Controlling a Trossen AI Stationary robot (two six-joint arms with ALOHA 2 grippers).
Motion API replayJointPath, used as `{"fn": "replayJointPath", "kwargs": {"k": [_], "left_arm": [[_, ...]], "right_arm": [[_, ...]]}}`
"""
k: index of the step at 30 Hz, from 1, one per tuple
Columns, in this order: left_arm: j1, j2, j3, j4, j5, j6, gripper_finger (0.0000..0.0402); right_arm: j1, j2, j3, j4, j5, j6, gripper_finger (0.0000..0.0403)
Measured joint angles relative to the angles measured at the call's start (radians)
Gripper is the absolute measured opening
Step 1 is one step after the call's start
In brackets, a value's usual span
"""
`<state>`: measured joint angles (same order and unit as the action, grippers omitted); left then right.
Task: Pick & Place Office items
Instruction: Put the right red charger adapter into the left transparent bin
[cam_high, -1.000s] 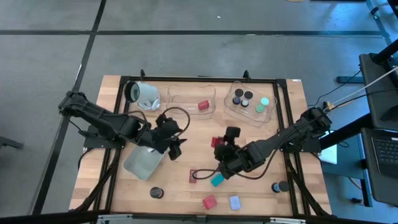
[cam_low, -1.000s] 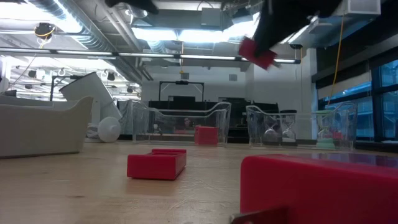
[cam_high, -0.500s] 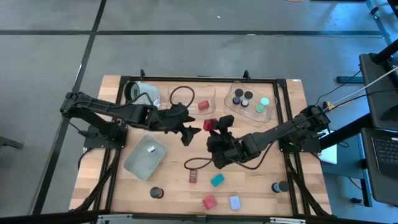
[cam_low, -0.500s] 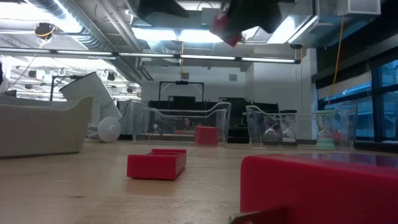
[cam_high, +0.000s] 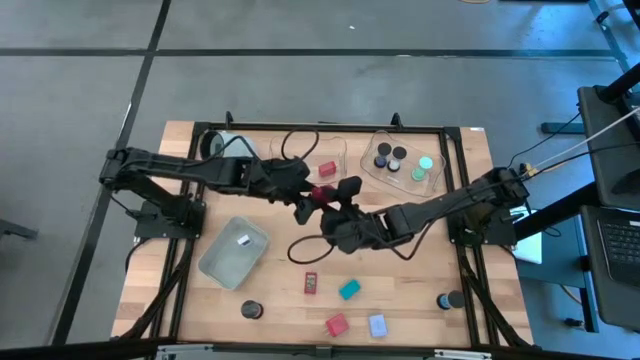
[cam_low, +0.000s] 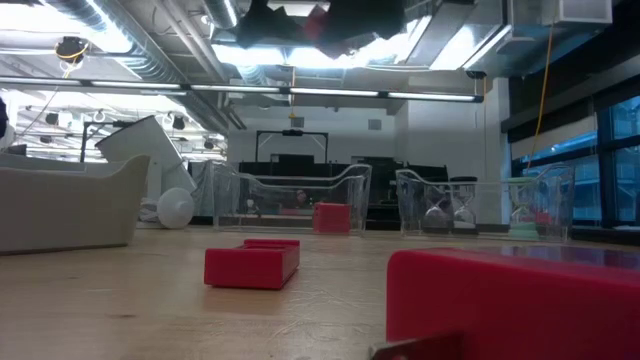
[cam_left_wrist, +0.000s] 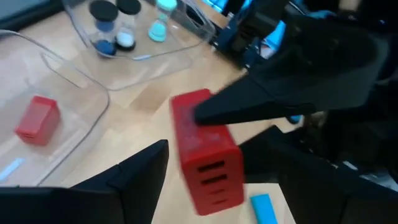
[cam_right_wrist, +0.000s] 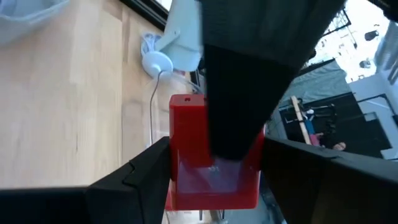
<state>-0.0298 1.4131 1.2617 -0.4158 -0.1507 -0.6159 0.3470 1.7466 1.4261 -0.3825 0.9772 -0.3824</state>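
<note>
One red block (cam_high: 321, 194) – boxy, w/ slots on one face – hangs in mid-air above the surface (cam_high: 280, 270), between the two end effectors. Right end effector (cam_high: 330, 197) is closed on it; in the right wrist view the block (cam_right_wrist: 211, 158) sits clamped between its own fingers. Left end effector (cam_high: 306, 199) is spread open just beside the same block, fingers either side of it in the left wrist view (cam_left_wrist: 205, 152), not clearly touching. Both arms reach in toward the centre, meeting near the clear tray (cam_high: 300, 165) that holds another red block (cam_high: 327, 170). Other office items lie apart: flat red piece (cam_high: 311, 284), teal piece (cam_high: 349, 290), red cube (cam_high: 336, 324) at the near edge. Low view shows the held block (cam_low: 318, 20) up high.
</note>
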Motion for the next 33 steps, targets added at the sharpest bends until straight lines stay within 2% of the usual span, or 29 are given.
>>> {"fn": "replayJointPath", "kwargs": {"k": [7,14,18,23,27,33], "left_arm": [[0.014,0.01,0.0,0.0,0.012,0.001,0.0246],[0.014,0.01,0.0,-0.009,0.007,-0.005,0.0162],[0.014,0.01,0.0,-0.007,-0.013,-0.064,0.0123],[0.022,0.01,0.0,-0.004,-0.008,-0.08,0.012],[0.027,0.01,0.0,-0.002,0.0,-0.07,0.0121],[0.026,0.01,0.0,-0.01,0.004,-0.054,0.012]], "right_arm": [[-0.019,0.0,0.0,0.03,-0.025,0.0,0.0216],[-0.018,0.0,0.0,0.032,-0.024,-0.001,0.0216],[-0.018,0.0,0.0,0.031,-0.016,-0.008,0.0217],[-0.019,0.0,0.0,0.031,-0.009,-0.006,0.022],[-0.019,0.0,0.0,0.038,-0.02,0.029,0.025],[-0.02,-0.017,0.0,0.017,-0.152,0.119,0.0335]]}}
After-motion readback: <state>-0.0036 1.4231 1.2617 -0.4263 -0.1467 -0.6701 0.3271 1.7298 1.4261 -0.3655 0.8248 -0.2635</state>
